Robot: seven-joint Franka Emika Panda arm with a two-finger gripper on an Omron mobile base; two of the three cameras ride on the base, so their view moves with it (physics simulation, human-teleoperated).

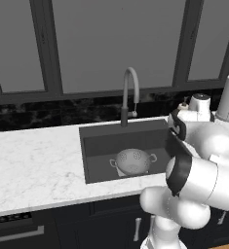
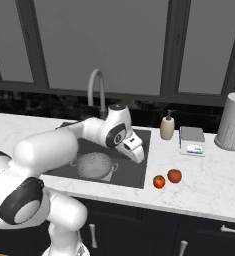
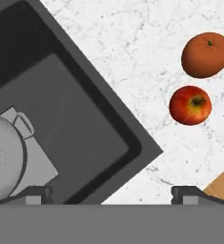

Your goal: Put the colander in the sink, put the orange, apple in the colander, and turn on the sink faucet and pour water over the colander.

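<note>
In the left base view, the colander [image 1: 133,161] sits in the sink [image 1: 101,141], the arm folded over its right edge. From the right base, the claw [image 2: 137,156] points down over the sink's right rim, near apple [image 2: 159,181] and orange [image 2: 174,175] on the tabletop [image 2: 209,185]. In the hand view, the claw's fingertips [image 3: 182,193] stand wide apart, empty.

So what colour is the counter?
White marble with grey veining; the counter shows best in the hand view.

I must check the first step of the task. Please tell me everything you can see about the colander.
The colander is a grey bowl that looks like metal, dotted with small holes, with loop handles at opposite sides of its rim. It sits in the dark sink, resting on the paler square plate at the bottom. It appears to sit upright, open side upward. No fruit is in it, and nothing else touches it.
</note>
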